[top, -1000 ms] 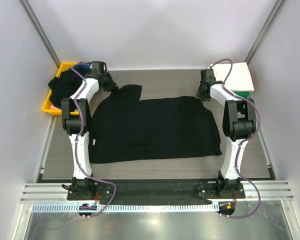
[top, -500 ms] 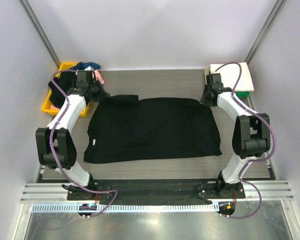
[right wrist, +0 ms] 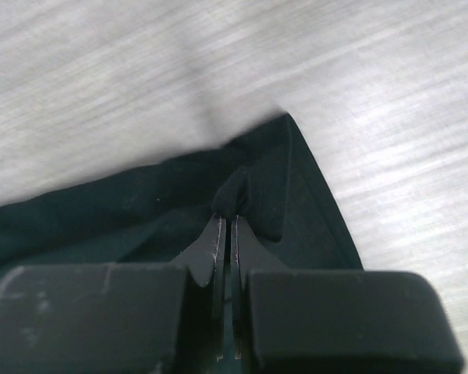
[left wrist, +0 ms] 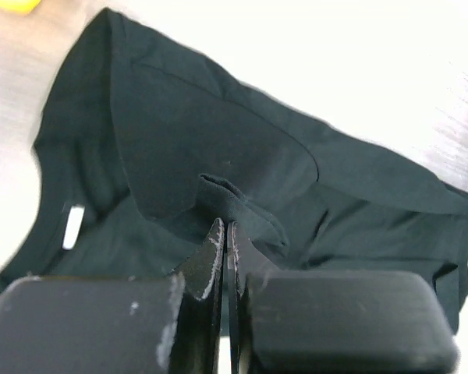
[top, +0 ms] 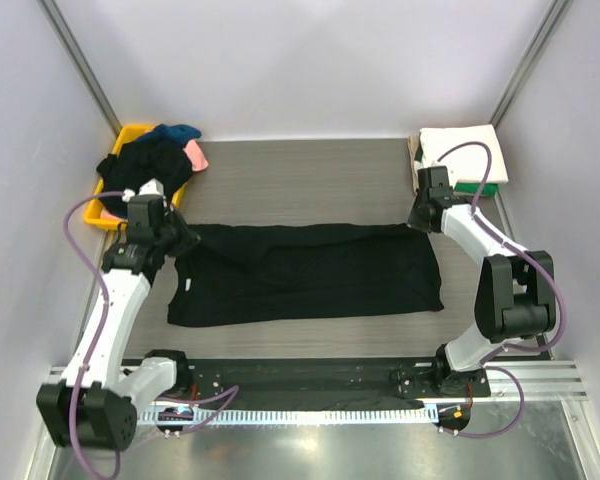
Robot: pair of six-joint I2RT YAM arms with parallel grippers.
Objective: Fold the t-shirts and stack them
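Top external view: black t-shirt (top: 310, 275) lies flat across the middle of the table (top: 310, 185), far edge doubled over toward the near side. Left gripper (left wrist: 223, 232) is pinched tight on a fold of cloth at the far-left edge. Right gripper (right wrist: 226, 224) is clamped on the far-right corner. Loose shirts (top: 150, 160) are heaped in the yellow tray (top: 98, 213), far left. Folded white shirt (top: 460, 143) sits far right.

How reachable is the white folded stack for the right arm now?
Probably yes: the white folded stack lies just beyond the right hand, nothing between. But that hand is shut on the black t-shirt, so release first.
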